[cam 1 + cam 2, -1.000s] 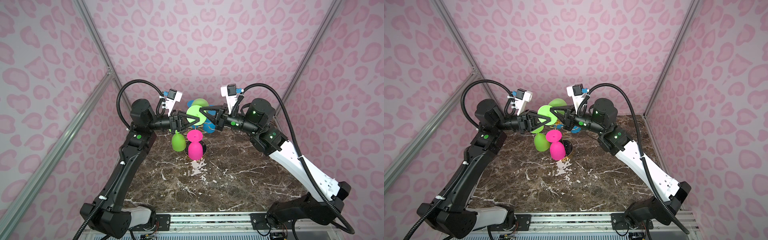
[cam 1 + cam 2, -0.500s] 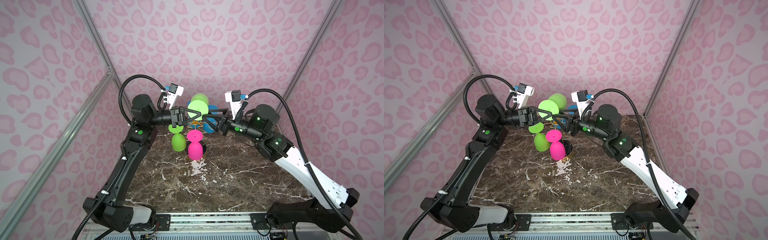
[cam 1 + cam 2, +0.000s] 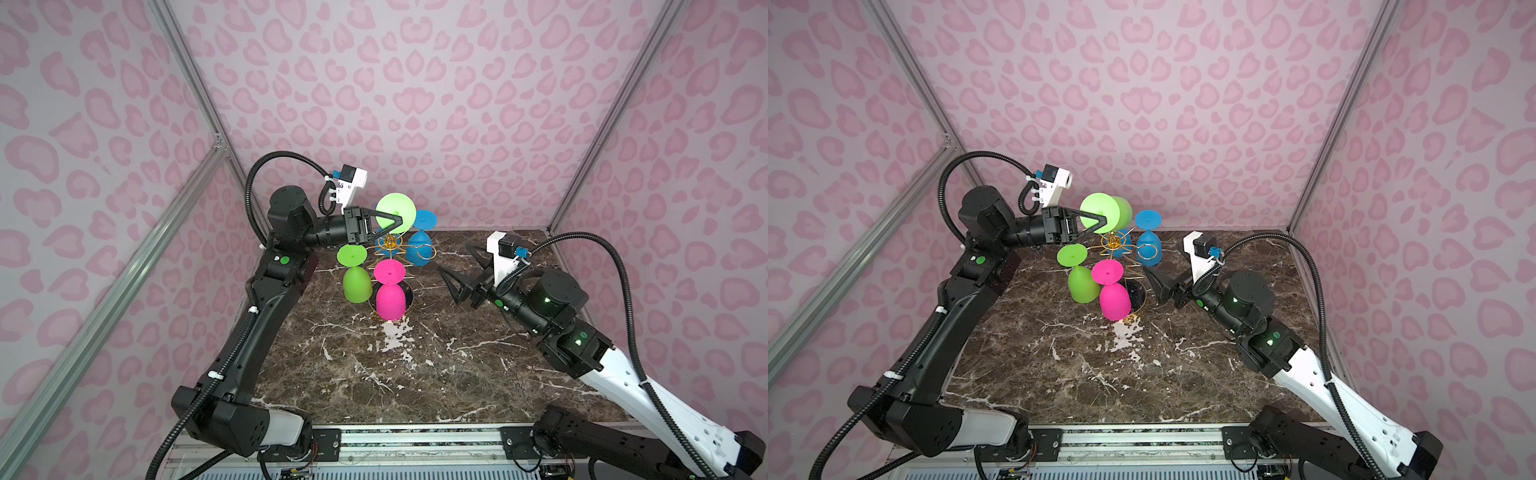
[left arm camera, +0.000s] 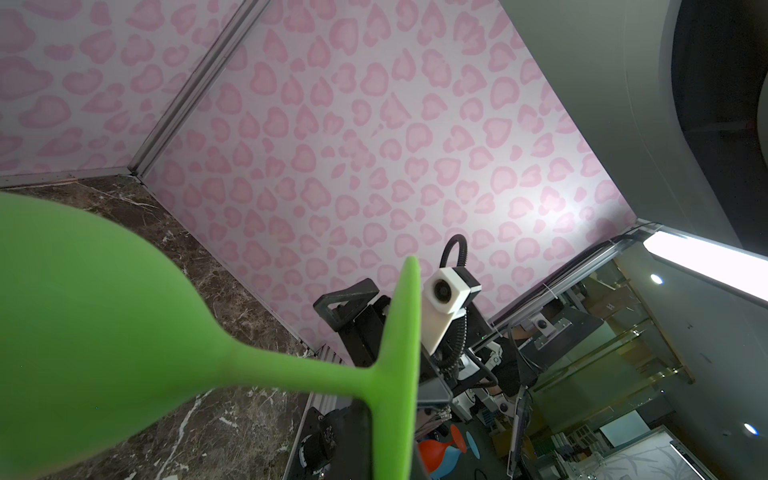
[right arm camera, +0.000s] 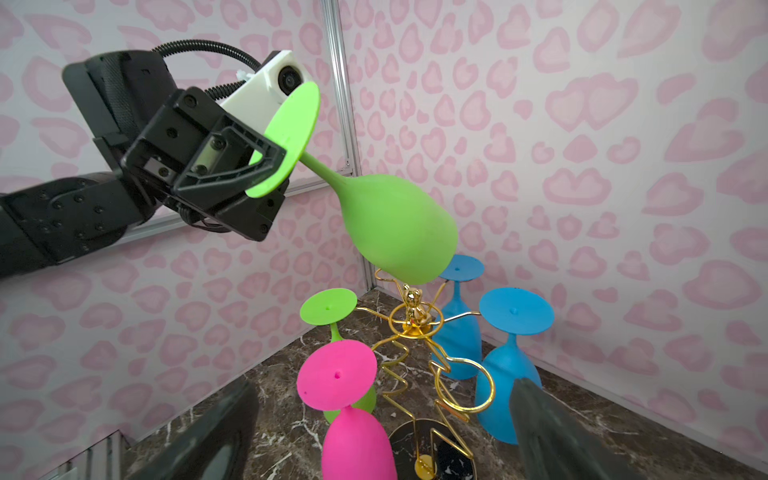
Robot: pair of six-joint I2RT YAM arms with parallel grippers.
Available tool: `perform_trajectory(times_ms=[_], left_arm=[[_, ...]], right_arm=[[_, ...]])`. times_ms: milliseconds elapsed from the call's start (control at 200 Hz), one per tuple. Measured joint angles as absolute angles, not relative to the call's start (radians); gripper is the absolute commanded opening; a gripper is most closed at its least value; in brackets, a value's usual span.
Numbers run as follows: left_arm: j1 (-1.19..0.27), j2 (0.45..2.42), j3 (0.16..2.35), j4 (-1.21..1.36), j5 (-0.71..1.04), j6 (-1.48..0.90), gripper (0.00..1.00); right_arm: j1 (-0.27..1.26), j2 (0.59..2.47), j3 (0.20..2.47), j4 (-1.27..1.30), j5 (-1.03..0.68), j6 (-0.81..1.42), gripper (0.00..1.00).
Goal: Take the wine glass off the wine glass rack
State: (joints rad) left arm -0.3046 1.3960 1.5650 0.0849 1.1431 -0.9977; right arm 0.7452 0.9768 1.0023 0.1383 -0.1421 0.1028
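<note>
A lime-green wine glass (image 5: 390,224) hangs tilted in the air, its bowl just above the top of the wine glass rack (image 5: 411,320). My left gripper (image 5: 270,162) is shut on the rim of its round foot (image 3: 395,212). In the left wrist view the glass's stem (image 4: 299,374) crosses the picture close up. The gold wire rack (image 3: 390,243) stands at the back of the marble table in both top views. My right gripper (image 3: 457,266) stands open and empty to the right of the rack, high over the table.
A green glass (image 3: 356,282), a pink glass (image 3: 390,299) and two blue glasses (image 5: 507,374) (image 5: 455,340) hang upside down on the rack. Its black round base (image 5: 432,453) rests on the marble table (image 3: 374,374). Pink patterned walls enclose the back and sides.
My right gripper has opened, let go of the green glass and drawn back to the right and down. The left gripper has shut on the glass's foot and lifted it slightly.
</note>
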Motion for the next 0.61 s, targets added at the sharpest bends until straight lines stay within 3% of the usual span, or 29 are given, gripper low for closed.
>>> perform_trajectory(times_ms=[605], left_arm=[[-0.305, 1.364, 1.561, 0.087, 1.100, -1.108, 0.03]], right_arm=[[0.759, 1.394, 1.124, 0.624, -0.215, -0.143, 0.98]])
